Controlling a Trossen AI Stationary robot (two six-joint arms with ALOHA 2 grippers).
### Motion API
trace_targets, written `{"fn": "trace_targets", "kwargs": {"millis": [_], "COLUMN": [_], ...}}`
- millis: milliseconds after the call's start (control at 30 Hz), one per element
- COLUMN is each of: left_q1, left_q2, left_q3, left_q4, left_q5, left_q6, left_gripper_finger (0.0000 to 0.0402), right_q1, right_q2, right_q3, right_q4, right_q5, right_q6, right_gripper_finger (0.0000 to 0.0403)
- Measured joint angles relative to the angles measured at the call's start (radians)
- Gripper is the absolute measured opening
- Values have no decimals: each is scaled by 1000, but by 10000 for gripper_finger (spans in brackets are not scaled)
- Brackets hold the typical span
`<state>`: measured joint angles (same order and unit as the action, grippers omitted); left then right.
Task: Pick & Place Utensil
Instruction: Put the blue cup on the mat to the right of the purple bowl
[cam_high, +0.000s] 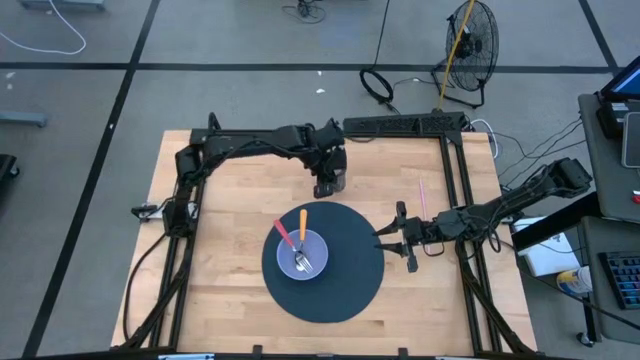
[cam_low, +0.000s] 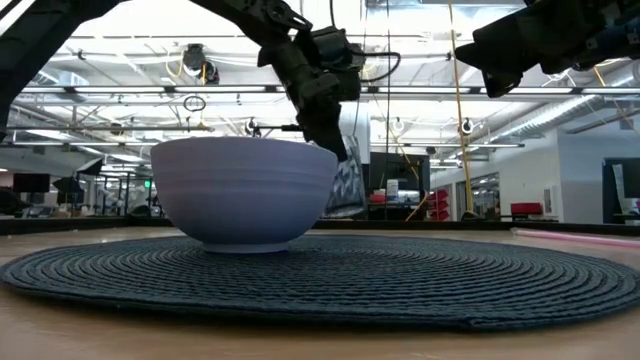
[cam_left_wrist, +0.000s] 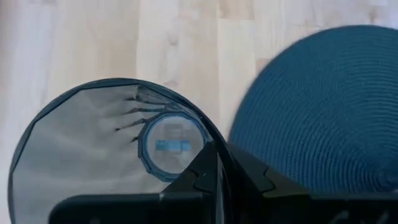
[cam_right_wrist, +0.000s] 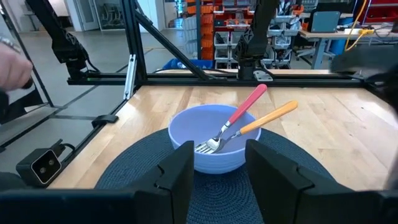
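Right hand (cam_high: 385, 240) hangs empty at the mat's (cam_high: 350, 285) edge, fingers (cam_right_wrist: 180, 165) spread apart, facing the bowl (cam_right_wrist: 208, 137). Inside it lean the red-handled fork and orange-handled utensil. Left hand (cam_high: 328, 182) pinches a clear cup (cam_left_wrist: 106, 143) on the counter (cam_high: 220, 190).

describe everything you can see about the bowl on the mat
The bowl is pale lavender-blue, round, smooth and matte, perhaps plastic or ceramic. It stands upright left of centre on the dark woven round mat. Two utensils lean inside it, heads at the bottom: a red-handled one and an orange-handled one, handles resting on the rim. At least one head is a metal fork. No gripper touches it.
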<state>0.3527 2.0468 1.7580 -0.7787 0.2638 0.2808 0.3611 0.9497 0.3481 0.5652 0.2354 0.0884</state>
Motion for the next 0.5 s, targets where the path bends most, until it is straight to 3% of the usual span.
{"fn": "trace_targets", "kwargs": {"millis": [233, 500], "left_q1": [-21, -20], "left_q2": [22, 22], "left_q3": [0, 0], "left_q4": [32, 24], "left_q5": [-3, -18], "left_q6": [-5, -47], "left_gripper_finger": [11, 56], "right_q1": [0, 1], "right_q2": [0, 0], "right_q3": [0, 0], "right_q4": [12, 14], "right_q5": [0, -1], "right_q6": [8, 28], "right_gripper_finger": [141, 141]}}
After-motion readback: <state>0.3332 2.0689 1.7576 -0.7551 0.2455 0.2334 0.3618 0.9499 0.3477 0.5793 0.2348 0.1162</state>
